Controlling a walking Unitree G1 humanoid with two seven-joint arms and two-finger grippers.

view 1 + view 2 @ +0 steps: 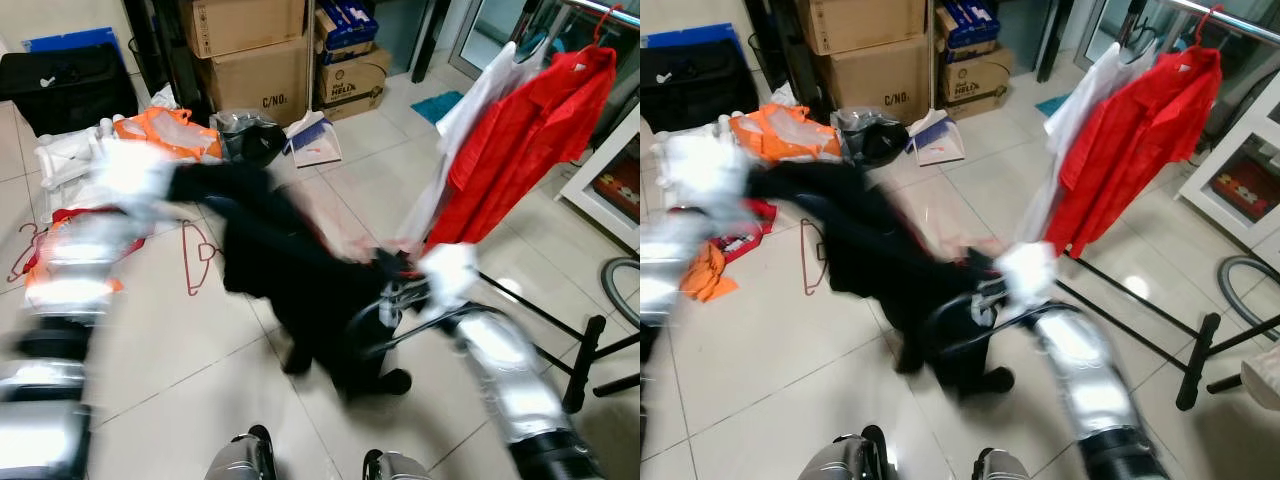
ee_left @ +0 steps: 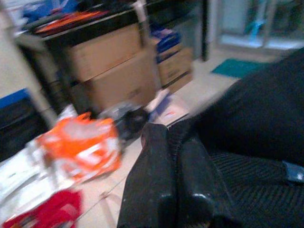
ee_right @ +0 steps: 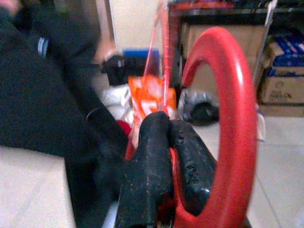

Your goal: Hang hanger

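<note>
The clothes rail [image 1: 600,10] was seen up and to the robot's right, with a red shirt [image 1: 520,140] and a white garment [image 1: 470,110] already hung on it. A black garment [image 1: 290,260] was held by the left gripper alone, its long axis running from upper left down to lower right across the tiled floor [image 1: 180,340]. Heavy blur was noted in both head views, so the exact drape could only be judged roughly.

The right gripper [image 3: 166,156] was found pinched together on the neck of a red hanger [image 3: 232,118], the hook curving up just beside the fingers [image 3: 147,161]. The left gripper [image 2: 173,175] was seen pressed together on the black cloth at the garment's far end.

The right arm was judged the nearer one to the rail. The hook would need to be carried up and rightward, with its open side turned over the bar.

A spare hanger [image 1: 195,258] was seen lying on the floor, near the orange bag [image 1: 170,130].
</note>
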